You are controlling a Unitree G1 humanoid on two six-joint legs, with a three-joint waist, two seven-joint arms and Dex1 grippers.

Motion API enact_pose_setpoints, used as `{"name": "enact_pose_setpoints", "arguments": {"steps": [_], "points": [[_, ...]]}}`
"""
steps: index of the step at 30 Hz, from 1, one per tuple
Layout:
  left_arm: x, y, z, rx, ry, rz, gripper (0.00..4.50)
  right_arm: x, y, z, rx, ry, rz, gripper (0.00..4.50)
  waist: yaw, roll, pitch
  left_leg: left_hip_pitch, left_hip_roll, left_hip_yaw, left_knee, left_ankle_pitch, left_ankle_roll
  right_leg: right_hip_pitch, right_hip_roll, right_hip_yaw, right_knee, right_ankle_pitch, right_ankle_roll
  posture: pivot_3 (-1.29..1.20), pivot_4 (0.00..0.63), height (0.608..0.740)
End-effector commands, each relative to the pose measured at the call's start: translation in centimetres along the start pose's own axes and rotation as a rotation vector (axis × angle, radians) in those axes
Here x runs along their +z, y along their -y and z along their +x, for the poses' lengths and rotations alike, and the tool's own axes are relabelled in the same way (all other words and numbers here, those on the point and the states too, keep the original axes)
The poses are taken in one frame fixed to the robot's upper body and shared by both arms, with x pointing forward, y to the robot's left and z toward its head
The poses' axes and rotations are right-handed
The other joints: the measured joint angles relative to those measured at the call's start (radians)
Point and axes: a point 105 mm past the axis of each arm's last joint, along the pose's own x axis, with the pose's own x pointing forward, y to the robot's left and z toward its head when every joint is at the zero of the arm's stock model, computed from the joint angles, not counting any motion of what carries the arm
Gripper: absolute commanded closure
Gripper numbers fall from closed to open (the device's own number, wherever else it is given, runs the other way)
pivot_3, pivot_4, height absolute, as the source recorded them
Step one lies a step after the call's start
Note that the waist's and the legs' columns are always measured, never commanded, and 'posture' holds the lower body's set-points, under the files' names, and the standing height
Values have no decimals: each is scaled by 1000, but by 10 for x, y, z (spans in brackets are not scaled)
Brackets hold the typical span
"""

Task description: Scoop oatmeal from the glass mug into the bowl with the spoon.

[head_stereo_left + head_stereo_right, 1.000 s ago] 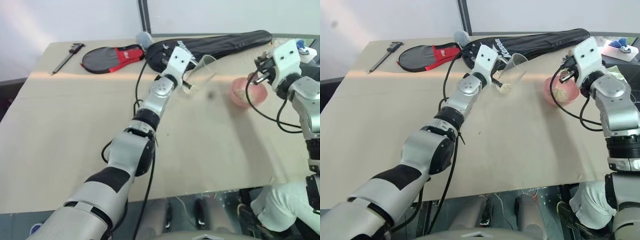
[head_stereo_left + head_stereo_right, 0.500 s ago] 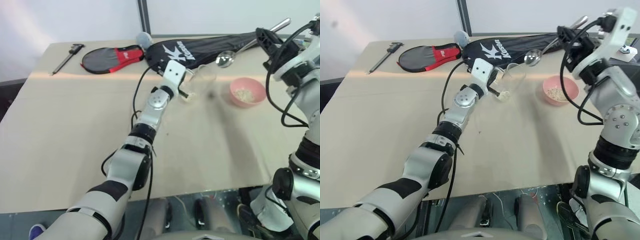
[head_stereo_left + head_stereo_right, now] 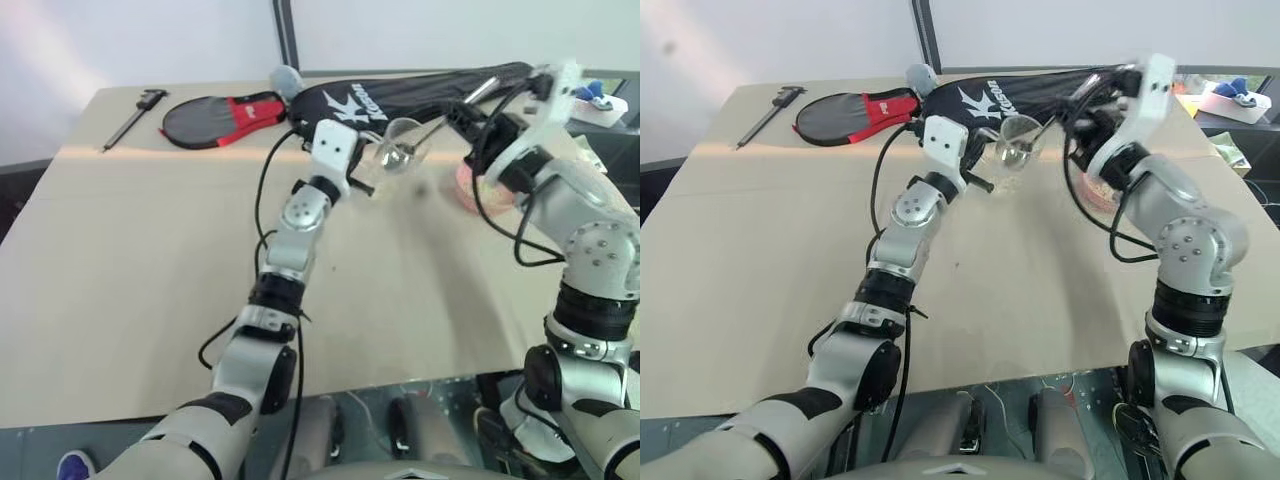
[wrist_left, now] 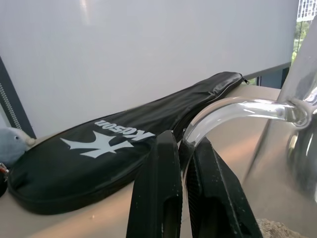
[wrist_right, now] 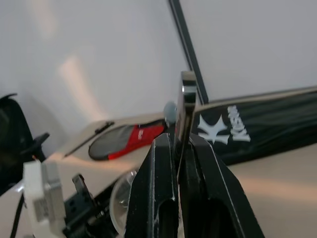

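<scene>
The left tool [image 4: 184, 208] is clamping the handle of the glass mug [image 3: 398, 148], holding it tilted above the table [image 3: 150, 260] with a little oatmeal [image 4: 282, 229] lying in it. The right tool [image 5: 177, 198] is gripping the spoon [image 5: 186, 106] by its handle, reaching its small bowl into the mug's mouth. The pink bowl [image 3: 468, 190] is sitting on the table just behind the right arm, partly hidden. A black racket cover [image 3: 420, 88] is lying beyond.
</scene>
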Motion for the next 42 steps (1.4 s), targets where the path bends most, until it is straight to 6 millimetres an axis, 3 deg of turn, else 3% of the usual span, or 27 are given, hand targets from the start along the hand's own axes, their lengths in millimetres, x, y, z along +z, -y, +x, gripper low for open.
{"name": "enact_pose_setpoints", "arguments": {"steps": [1,3,7,10,13,17,20,25,27,28,31,32,33,36,40,42], "points": [[18,-6,-8,21,67,-25,4500,-12,-18,11,82,-12,-23,4154,-1,0,0,0,0,0,0,0,0,0,0,0,1,0,0,0,150,740],[16,-9,-13,38,59,-55,4500,-17,-19,15,91,-15,-22,3501,-1,0,0,0,0,0,1,0,0,0,0,0,1,0,0,0,150,740],[3,-26,-32,92,39,-133,4500,-25,-27,15,138,-17,-62,1459,2,0,0,0,0,0,2,0,0,0,0,0,1,0,0,0,150,740],[-20,-48,-50,167,-8,-116,4500,-29,-36,-3,198,-37,-317,215,7,0,0,0,0,-1,2,0,0,1,0,-1,1,0,0,0,150,740],[-38,-67,-64,236,-35,-151,4500,-38,-56,-30,361,-24,-448,215,6,0,0,0,-1,-1,2,0,0,1,0,-1,0,0,0,0,150,740],[-47,-78,-76,259,-9,-137,4500,-63,-48,-63,394,-121,-570,215,9,0,0,0,0,-2,2,0,0,1,0,-2,1,0,0,0,150,740],[-57,-84,-82,279,-18,-150,4500,-78,-37,-77,367,-211,-604,215,13,-1,-1,2,0,-3,3,0,0,5,0,-3,-1,0,0,0,150,740],[-78,-89,-96,311,-50,-164,4500,-85,-33,-100,339,-242,-630,215,14,0,-1,3,0,-4,3,0,0,6,0,-3,-2,0,0,0,150,740],[-83,-90,-99,322,-56,-178,3745,-85,-32,-102,330,-247,-633,142,14,0,-1,4,0,-4,3,0,0,8,0,-3,-2,0,0,0,150,740],[-84,-90,-100,323,-57,-181,3650,-85,-31,-103,323,-246,-629,142,14,0,-1,6,0,-4,3,0,0,9,0,-3,-2,0,0,0,150,740],[-86,-89,-103,323,-62,-184,2458,-85,-30,-106,316,-247,-628,142,16,-1,-1,16,0,-5,1,-1,1,21,0,-4,-7,0,0,0,150,740],[-87,-91,-105,331,-64,-185,1777,-86,-29,-107,315,-249,-628,142,17,-1,-1,18,0,-6,1,-2,2,25,0,-6,-8,0,0,0,150,740],[-87,-92,-107,336,-66,-185,1517,-86,-29,-108,315,-249,-628,142,18,-1,-1,19,0,-6,1,-2,2,25,0,-6,-9,0,0,0,150,740],[-85,-92,-114,335,-68,-170,75,-89,-25,-111,313,-258,-631,142,18,-1,-1,19,0,-6,1,-2,2,25,-1,-6,-9,0,0,0,150,740],[-76,-85,-130,279,-70,-148,25,-91,-12,-120,262,-277,-641,142,18,-1,-1,19,1,-6,1,-2,2,25,0,-5,-9,0,0,0,150,740],[-70,-76,-146,201,-93,-147,25,-91,6,-128,188,-305,-652,142,17,-1,-1,19,1,-6,1,-2,2,25,-1,-5,-9,0,0,0,150,740]]}}
